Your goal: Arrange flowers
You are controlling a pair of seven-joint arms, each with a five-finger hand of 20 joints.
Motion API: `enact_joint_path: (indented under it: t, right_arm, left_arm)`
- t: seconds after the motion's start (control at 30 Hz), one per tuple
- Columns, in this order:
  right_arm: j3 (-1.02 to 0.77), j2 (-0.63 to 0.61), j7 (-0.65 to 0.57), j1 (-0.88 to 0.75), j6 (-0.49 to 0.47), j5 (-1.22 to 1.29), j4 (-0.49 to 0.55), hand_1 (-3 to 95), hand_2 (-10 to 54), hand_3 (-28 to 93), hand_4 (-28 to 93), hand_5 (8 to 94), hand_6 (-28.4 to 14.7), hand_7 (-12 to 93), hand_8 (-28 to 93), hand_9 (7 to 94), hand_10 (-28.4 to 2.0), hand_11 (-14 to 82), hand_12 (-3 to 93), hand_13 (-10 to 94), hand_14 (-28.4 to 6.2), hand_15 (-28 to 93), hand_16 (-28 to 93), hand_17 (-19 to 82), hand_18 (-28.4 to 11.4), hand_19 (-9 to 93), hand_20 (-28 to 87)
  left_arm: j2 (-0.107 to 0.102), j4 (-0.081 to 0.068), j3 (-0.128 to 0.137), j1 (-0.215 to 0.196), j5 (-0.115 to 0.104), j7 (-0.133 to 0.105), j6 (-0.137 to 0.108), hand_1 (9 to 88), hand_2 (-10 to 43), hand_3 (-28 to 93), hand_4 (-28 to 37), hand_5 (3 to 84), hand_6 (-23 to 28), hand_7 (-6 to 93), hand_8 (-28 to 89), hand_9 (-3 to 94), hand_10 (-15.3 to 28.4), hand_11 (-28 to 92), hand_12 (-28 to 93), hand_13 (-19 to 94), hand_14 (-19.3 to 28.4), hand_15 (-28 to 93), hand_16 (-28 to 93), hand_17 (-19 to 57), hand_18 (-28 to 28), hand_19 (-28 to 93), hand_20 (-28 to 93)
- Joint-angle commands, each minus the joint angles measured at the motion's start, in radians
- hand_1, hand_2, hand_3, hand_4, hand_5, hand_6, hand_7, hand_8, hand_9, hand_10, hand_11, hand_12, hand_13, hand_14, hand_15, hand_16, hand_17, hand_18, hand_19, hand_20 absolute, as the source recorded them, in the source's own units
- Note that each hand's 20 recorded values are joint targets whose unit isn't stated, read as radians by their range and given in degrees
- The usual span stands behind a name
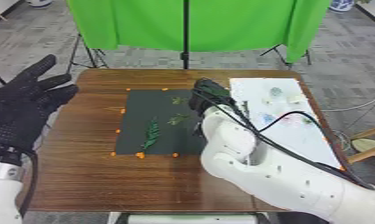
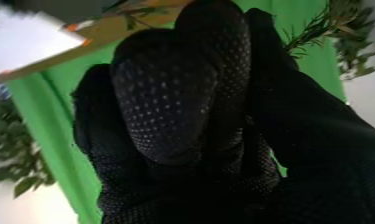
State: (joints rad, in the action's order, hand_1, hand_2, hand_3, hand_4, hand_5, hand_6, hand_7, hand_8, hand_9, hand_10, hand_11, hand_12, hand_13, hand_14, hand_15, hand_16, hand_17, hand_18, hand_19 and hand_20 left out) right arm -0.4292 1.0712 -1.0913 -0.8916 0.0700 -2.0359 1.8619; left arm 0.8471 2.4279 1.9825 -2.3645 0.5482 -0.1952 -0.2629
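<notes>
From where I stood, L. hand [image 1: 28, 102] was raised beside the counter's [image 1: 72, 175] left edge, open, fingers spread, w/ nothing in its grasp. R. hand [image 1: 206, 95] was over the dark mat's [image 1: 135, 112] far right portion, nr. the white sheet [image 1: 254, 90]; whether it was open, closed or gripping anything, couldn't tell. In the right wrist view, leafy greenery [image 2: 318, 25] appeared beside the glove; contact w/ it not determinable.

Task items: long green sprig [image 1: 152, 134] lay on the mat's near left portion, roughly lengthwise. Two smaller sprigs, one nearer [image 1: 178, 119] and one farther [image 1: 178, 100], lay apart on the mat, btwn the long one and R. arm. White sheet lay right of mat, w/ small flowers, incl. a bluish one [image 1: 269, 118], spread on it. Orange markers [image 1: 140, 155] stood out along mat's edges. Green cloth [image 1: 135, 25] hung beyond the counter, w/ a black upright pole [image 1: 185, 32] before it.
</notes>
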Motion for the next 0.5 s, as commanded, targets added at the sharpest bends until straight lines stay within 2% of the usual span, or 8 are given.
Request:
enact_joint_path:
  t: [0.03, 0.17, 0.23, 0.3, 0.33, 0.43, 0.47, 0.5]
  right_arm:
    - [0.094, 0.089, -0.024, 0.071, -0.004, 0.074, -0.088, 55.0, -9.5, 69, -28, 89.4, -1.6, 17, 7, 93.7, -7.9, 37.2, 14.5, 94, -3.3, 54, 16, 62, -15.5, 93, 6]
    - [0.138, 0.118, -0.059, 0.115, 0.007, 0.111, -0.156, 54.0, -9.5, 69, -28, 89.2, -1.5, 17, 7, 93.7, -7.9, 37.9, 14.5, 94, -3.4, 55, 16, 62, -15.6, 93, 6]
    - [0.158, 0.126, -0.079, 0.136, 0.018, 0.128, -0.184, 53.7, -9.5, 69, -28, 89.2, -1.5, 17, 7, 93.7, -7.8, 38.1, 14.4, 94, -3.3, 55, 16, 62, -15.7, 93, 7]
    - [0.158, 0.146, -0.102, 0.14, 0.021, 0.141, -0.209, 53.0, -9.5, 69, -28, 89.3, -1.4, 17, 6, 93.7, -7.9, 38.6, 14.3, 94, -3.4, 56, 16, 63, -15.8, 93, 7]
    - [0.162, 0.152, -0.115, 0.147, 0.033, 0.151, -0.219, 52.7, -9.5, 69, -28, 89.4, -1.4, 17, 6, 93.7, -7.9, 38.8, 14.3, 94, -3.4, 56, 16, 63, -15.8, 93, 7]
    - [0.189, 0.178, -0.159, 0.172, 0.077, 0.168, -0.253, 52.4, -9.5, 69, -28, 89.6, -1.3, 17, 6, 93.7, -7.7, 40.0, 14.1, 94, -3.4, 57, 16, 64, -15.8, 93, 8]
    - [0.187, 0.189, -0.176, 0.175, 0.08, 0.185, -0.265, 52.4, -9.5, 70, -28, 90.0, -1.4, 17, 7, 93.7, -7.6, 40.6, 13.9, 94, -3.3, 58, 16, 65, -15.7, 93, 9]
    - [0.176, 0.199, -0.189, 0.173, 0.075, 0.204, -0.272, 52.4, -9.5, 70, -28, 90.6, -1.6, 17, 7, 93.7, -7.7, 41.6, 12.7, 94, -3.2, 59, 14, 65, -15.7, 93, 9]
  left_arm:
    - [-0.023, -0.022, -0.029, 0.035, 0.001, -0.002, 0.02, 24.9, 7.1, 76, -19.6, 31.3, 8.0, 15.8, -10, 32.9, 21.6, 28, 13, 26, 28.4, 55, -9, -6.9, 27.5, 61, 24]
    - [-0.04, -0.034, -0.048, 0.072, 0.003, -0.014, 0.038, 24.8, 7.1, 76, -19.4, 31.1, 7.9, 15.8, -10, 32.3, 21.4, 28, 13, 25, 28.4, 54, -9, -6.9, 27.5, 61, 24]
    - [-0.045, -0.04, -0.059, 0.093, 0.003, -0.008, 0.044, 24.8, 7.1, 76, -19.2, 31.0, 7.9, 15.7, -10, 32.1, 21.2, 28, 13, 25, 28.4, 54, -9, -6.9, 27.4, 61, 24]
    - [-0.05, -0.04, -0.053, 0.087, 0.003, -0.015, 0.048, 24.8, 7.0, 76, -19.1, 31.0, 7.8, 15.8, -10, 32.0, 21.2, 28, 13, 25, 28.4, 54, -9, -6.9, 27.3, 61, 24]
    - [-0.056, -0.043, -0.059, 0.099, 0.001, -0.014, 0.046, 24.7, 7.0, 76, -19.1, 31.0, 7.8, 15.8, -10, 32.0, 21.2, 28, 13, 25, 28.4, 55, -9, -6.9, 27.3, 60, 24]
    - [-0.064, -0.04, -0.061, 0.102, 0.002, -0.009, 0.039, 24.7, 7.0, 76, -19.1, 30.9, 7.8, 15.9, -10, 31.8, 21.2, 28, 13, 25, 28.4, 55, -9, -6.9, 27.2, 60, 24]
    - [-0.066, -0.04, -0.063, 0.11, 0.003, 0.002, 0.039, 24.7, 7.0, 76, -19.1, 30.9, 7.8, 15.9, -10, 31.8, 21.1, 28, 13, 25, 28.4, 55, -9, -6.9, 27.2, 60, 24]
    - [-0.071, -0.039, -0.061, 0.107, 0.002, -0.002, 0.038, 24.7, 7.0, 76, -19.1, 30.9, 7.8, 15.9, -10, 31.8, 21.1, 28, 13, 25, 28.4, 55, -9, -6.9, 27.2, 60, 24]
